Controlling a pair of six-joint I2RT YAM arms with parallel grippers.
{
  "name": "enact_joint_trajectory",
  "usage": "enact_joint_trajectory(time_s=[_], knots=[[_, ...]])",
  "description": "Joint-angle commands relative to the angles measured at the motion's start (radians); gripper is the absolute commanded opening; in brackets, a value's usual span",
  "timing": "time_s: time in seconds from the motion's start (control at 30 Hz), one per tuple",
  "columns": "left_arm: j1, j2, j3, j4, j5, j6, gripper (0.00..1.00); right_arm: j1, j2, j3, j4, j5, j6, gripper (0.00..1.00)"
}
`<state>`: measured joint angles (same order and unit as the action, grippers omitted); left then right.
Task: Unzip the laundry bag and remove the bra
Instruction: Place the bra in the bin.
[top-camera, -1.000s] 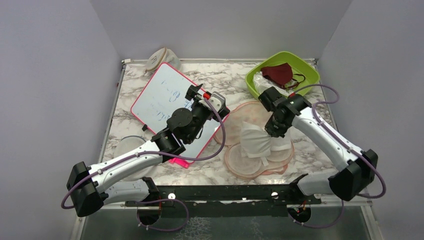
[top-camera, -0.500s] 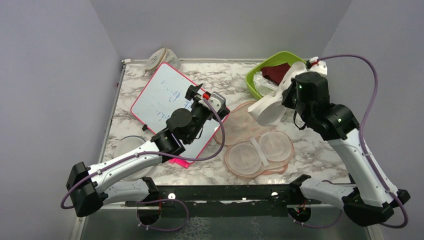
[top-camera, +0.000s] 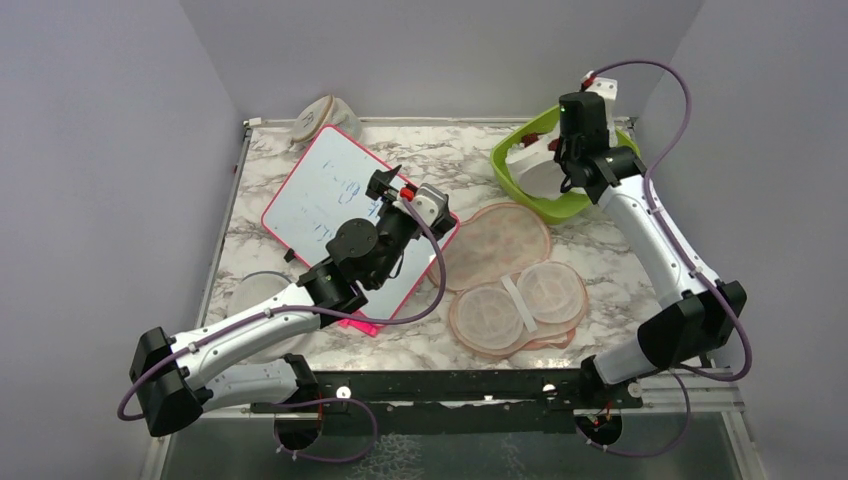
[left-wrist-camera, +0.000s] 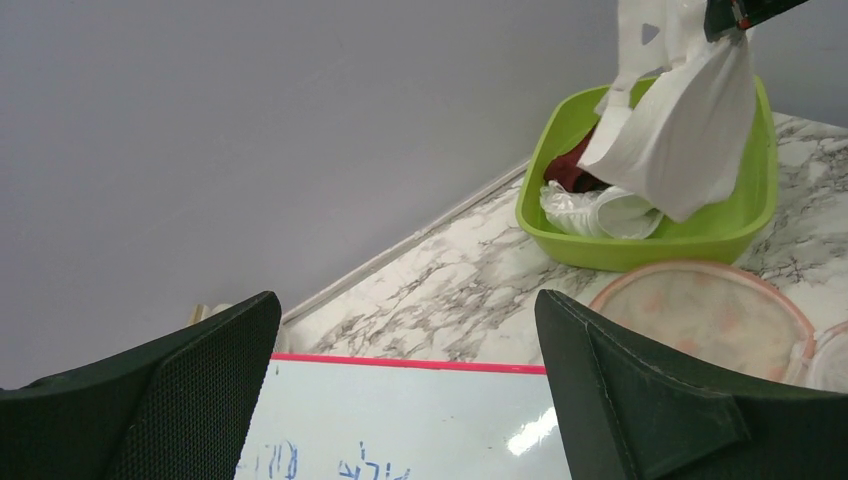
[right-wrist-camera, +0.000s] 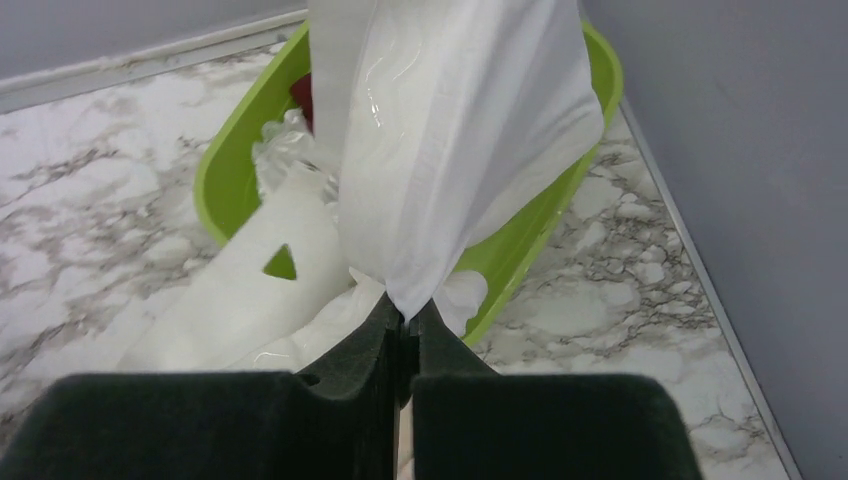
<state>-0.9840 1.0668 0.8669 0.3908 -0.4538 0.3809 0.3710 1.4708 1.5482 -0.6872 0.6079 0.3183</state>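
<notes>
Right wrist: right gripper clamped on the bra, hanging long axis vertical over the green bin; left gripper apart.

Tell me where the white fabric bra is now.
Top view, far right: the white soft fabric bra hangs from the shut right pincer, over the lime-green plastic bin.

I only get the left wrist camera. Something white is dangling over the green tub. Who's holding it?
Observer: The right hand is. It's shut tight, pinching the bra by one edge.
Operator: Is the flowery bag open?
Observer: Yes. From above, the laundry bag lies unzipped and spread open on the table, with two round shapes showing inside.
Operator: Anything hiding where I can't see?
Observer: A beige rounded pouch sits at the far left corner, beyond the whiteboard.
</notes>
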Motion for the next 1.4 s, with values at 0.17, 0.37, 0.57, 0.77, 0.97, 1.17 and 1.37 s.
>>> enact_joint_trajectory(time_s=[0.17,0.37,0.57,0.77,0.97,1.17,1.37], knots=[[-0.005,-0.008,-0.015,0.035,-0.018,0.011,0.94,-0.221,0.127,0.075,0.133,-0.145,-0.071,0.01],[-0.004,-0.001,-0.016,0.036,-0.02,0.01,0.94,-0.261,0.362,0.256,-0.039,-0.128,0.008,0.01],[-0.004,0.013,-0.016,0.036,-0.019,0.016,0.95,-0.28,0.415,0.237,-0.099,-0.06,0.131,0.01],[-0.004,0.021,-0.015,0.035,-0.018,0.016,0.95,-0.298,0.357,0.168,-0.118,-0.109,0.151,0.01],[-0.004,0.019,-0.016,0.034,-0.013,0.008,0.95,-0.312,0.341,0.079,-0.029,-0.221,0.089,0.01],[-0.004,0.029,-0.016,0.034,-0.016,0.016,0.95,-0.314,0.525,0.217,-0.007,-0.266,0.081,0.01],[-0.003,0.036,-0.016,0.036,-0.032,0.031,0.95,-0.314,0.612,0.279,-0.004,-0.232,0.028,0.05]])
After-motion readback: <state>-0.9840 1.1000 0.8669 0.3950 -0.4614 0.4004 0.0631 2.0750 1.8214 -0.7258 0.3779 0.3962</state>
